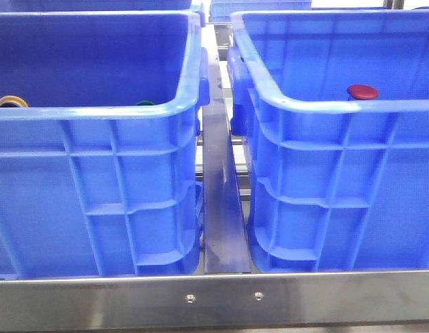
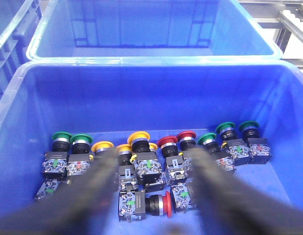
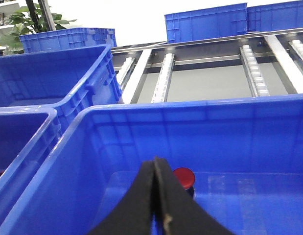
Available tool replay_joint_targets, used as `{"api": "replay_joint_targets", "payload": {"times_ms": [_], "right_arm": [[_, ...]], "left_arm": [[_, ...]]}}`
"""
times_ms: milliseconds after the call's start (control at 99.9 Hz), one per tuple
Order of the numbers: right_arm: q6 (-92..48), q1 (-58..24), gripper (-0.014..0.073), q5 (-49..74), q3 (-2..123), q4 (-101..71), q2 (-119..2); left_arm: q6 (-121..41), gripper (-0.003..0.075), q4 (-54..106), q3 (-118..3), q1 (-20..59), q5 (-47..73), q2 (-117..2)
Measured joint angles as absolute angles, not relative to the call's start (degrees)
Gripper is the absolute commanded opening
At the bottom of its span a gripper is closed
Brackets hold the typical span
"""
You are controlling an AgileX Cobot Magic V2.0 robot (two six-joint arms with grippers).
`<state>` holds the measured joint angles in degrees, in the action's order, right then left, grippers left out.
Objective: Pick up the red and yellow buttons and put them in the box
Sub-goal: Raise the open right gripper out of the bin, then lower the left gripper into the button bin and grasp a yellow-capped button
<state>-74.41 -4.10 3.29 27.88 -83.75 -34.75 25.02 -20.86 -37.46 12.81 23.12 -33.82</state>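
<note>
In the left wrist view my left gripper [image 2: 153, 155] is open and empty above a row of push buttons on the floor of the left crate [image 2: 24, 98]. Its blurred fingers [image 2: 95, 178] straddle a yellow button [image 2: 138, 137] and a red button [image 2: 167, 142]. Another red button [image 2: 167, 203] lies on its side closer in. Another yellow button [image 2: 102, 146] stands beside the left finger. My right gripper [image 3: 154, 164] is shut and empty above the right crate [image 3: 141, 110]. One red button [image 3: 184, 176] stands on that crate's floor just beyond the fingertips; it also shows in the front view [image 1: 362, 91].
Green buttons [image 2: 60, 137] stand at both ends of the row. In the front view the two blue crates [image 1: 96, 180] stand side by side with a narrow metal gap [image 1: 221, 194] between them. More blue crates [image 2: 156, 29] and a roller conveyor [image 3: 210, 73] lie beyond.
</note>
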Motion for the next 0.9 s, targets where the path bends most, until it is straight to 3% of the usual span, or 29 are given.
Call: {"api": "replay_joint_targets", "payload": {"times_ms": [340,901], "right_arm": [[-74.41,-4.10,-0.0067,3.55,27.88,-83.75,-34.75],[-74.41,-4.10,-0.0067,3.55,27.88,-83.75,-34.75]], "left_arm": [[25.02,0.0505,-20.09,-39.44,12.81,21.79,-44.43],[25.02,0.0505,-19.43,-64.09,12.81,33.75,-79.72]]}}
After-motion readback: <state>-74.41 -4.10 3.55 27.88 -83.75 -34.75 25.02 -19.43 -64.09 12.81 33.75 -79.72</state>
